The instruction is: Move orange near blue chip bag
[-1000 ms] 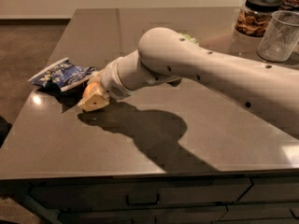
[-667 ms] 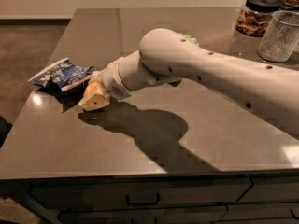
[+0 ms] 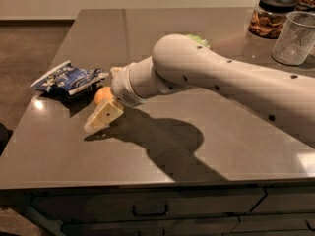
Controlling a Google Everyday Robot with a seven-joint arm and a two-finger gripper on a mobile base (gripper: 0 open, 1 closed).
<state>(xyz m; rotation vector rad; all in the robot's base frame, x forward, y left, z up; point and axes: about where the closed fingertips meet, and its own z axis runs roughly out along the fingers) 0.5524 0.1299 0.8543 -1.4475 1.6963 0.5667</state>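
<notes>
The orange (image 3: 102, 95) rests on the dark tabletop (image 3: 206, 181) at the left, just right of the blue chip bag (image 3: 69, 77), which lies flat and crumpled near the left edge. My gripper (image 3: 109, 93) reaches in from the right and is open around the orange. Its near finger (image 3: 103, 116) lies on the table in front of the fruit, and the far finger (image 3: 116, 71) is behind it. The orange and the bag are a small gap apart. My white arm (image 3: 221, 82) crosses the table.
A glass jar with a black lid (image 3: 269, 16) and a clear plastic cup (image 3: 294, 38) stand at the back right. A bit of a light-green bag (image 3: 199, 39) shows behind my arm. The table's left and front edges are close to the gripper, with drawers (image 3: 147, 208) below.
The near finger has swung toward the front of the table, away from the fruit. The orange now shows between the fingers. The bag has not moved.
</notes>
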